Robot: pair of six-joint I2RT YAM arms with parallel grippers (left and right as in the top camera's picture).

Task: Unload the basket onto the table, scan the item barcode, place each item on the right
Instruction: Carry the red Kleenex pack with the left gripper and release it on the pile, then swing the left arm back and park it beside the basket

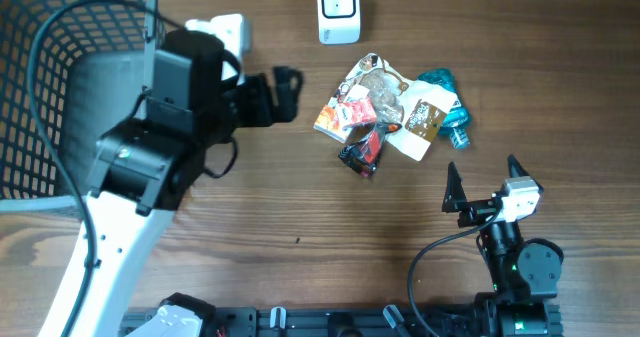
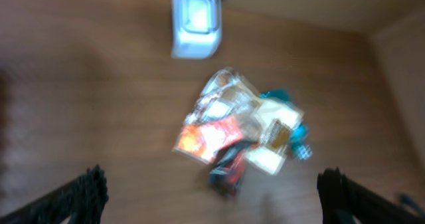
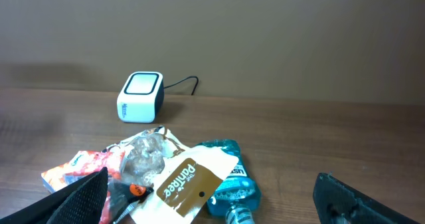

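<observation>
Plainly, both pincers stand wide apart with nothing between their fingers: the left gripper (image 2: 212, 181) hangs above the table (image 1: 300, 207) beside the wire basket (image 1: 40, 77), and the right gripper (image 1: 482, 167) hangs over the table's right side. The heap of packets (image 1: 385, 112), with a teal bottle (image 1: 445, 97) at its right side, lies mid-table, touched by neither gripper. The white scanner (image 1: 338, 10) stands apart from it, toward the far edge

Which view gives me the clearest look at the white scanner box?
The right wrist view: the scanner is sharp and whole, seen at an angle that shows both its top window and its front face. Overhead shows the scanner sharply too, but only from above, at the frame's top edge. The left wrist view shows the scanner badly blurred.
</observation>
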